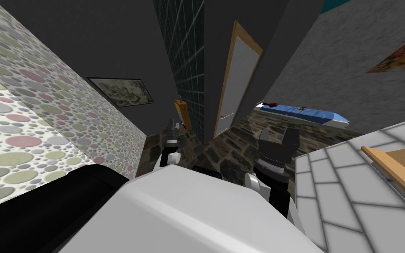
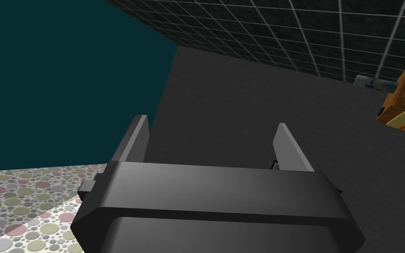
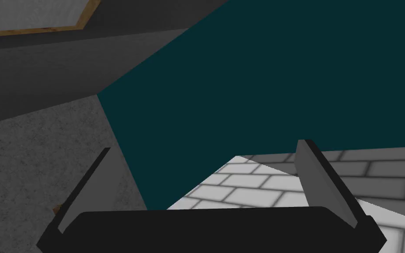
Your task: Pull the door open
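Note:
Ahead of me, past a stretch of stone floor, stands the door (image 1: 240, 74), a light grey panel in a wooden frame, set in a dark wall. A small reddish handle (image 1: 225, 116) sits low on its left edge. The door looks closed. My left gripper (image 1: 172, 128) is held up in front of my chest, well short of the door; its wrist view shows the left gripper (image 2: 210, 140) open with nothing in it. My right gripper (image 1: 279, 139) hovers to the right of the door line. The right gripper (image 3: 206, 184) is also open and empty, and a corner of the door (image 3: 30, 13) lies beyond it.
A dark tiled wall (image 1: 184, 66) juts out left of the door, with a small wooden cabinet (image 1: 182, 113) at its foot. A dotted wall (image 1: 43, 123) closes in on the left, a white brick wall (image 1: 351, 193) on the right. A blue bed (image 1: 305, 113) lies beyond.

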`<state>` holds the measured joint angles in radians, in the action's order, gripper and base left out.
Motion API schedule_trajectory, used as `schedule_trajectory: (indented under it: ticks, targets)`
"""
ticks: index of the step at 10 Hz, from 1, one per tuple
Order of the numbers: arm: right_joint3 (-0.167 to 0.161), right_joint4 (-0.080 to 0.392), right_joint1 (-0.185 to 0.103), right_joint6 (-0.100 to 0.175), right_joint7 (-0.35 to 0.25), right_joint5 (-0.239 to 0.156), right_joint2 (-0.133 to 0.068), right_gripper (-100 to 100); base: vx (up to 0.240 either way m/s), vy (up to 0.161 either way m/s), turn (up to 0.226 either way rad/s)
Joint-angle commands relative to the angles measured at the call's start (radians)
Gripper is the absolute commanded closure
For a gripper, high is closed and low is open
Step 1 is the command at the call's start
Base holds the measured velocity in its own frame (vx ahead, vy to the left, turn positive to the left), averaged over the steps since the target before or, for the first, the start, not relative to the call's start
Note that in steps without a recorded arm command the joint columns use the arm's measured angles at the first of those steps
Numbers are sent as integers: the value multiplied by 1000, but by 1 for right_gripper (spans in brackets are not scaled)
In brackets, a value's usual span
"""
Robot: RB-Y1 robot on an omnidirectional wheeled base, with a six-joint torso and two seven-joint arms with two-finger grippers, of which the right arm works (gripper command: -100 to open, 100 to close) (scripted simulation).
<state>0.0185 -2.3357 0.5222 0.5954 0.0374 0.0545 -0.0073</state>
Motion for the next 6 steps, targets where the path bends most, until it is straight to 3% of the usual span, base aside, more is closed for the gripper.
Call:
schedule_trajectory:
  ticks: [1,6]
  targets:
    - [-3,28,-8,6,-6,-2,-10,-100,85,-75,128]
    - [-13,121,-35,26,-27,-9,-38,-100,103,-45,83]
